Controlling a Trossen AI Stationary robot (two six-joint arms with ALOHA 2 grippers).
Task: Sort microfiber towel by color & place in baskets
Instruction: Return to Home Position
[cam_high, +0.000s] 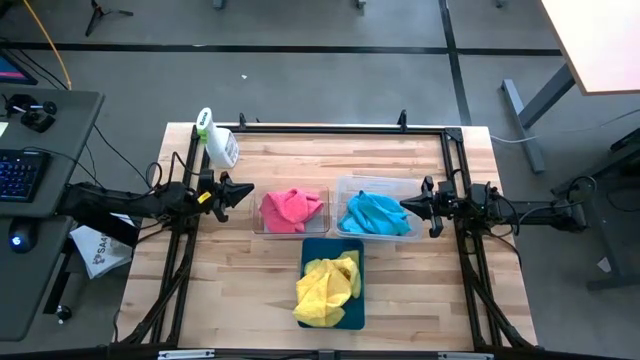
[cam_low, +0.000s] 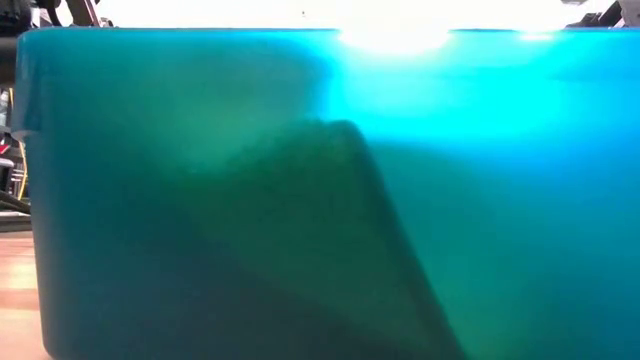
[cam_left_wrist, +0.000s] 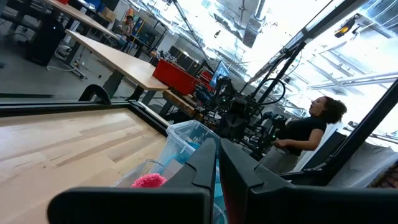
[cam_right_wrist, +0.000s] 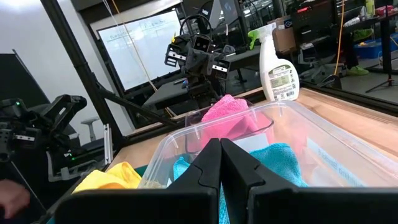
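Observation:
The pink towel (cam_high: 292, 208) lies in the narrower clear tub (cam_high: 261, 228). The cyan towel (cam_high: 375, 213) lies in the wider clear tub (cam_high: 345, 186). The yellow towel (cam_high: 328, 290) is heaped on the dark teal tray (cam_high: 321, 246) and hangs over its near left corner. My left gripper (cam_high: 247, 192) is shut and hovers just left of the pink tub. My right gripper (cam_high: 404, 204) is shut above the right part of the cyan tub. The low view is filled by the teal tray's wall (cam_low: 320, 200).
A white spray bottle with a green top (cam_high: 216, 141) stands at the table's far left, behind my left arm. A black frame rail (cam_high: 330, 127) runs along the far edge and both sides. A person (cam_left_wrist: 311, 134) sits beyond the table's right side.

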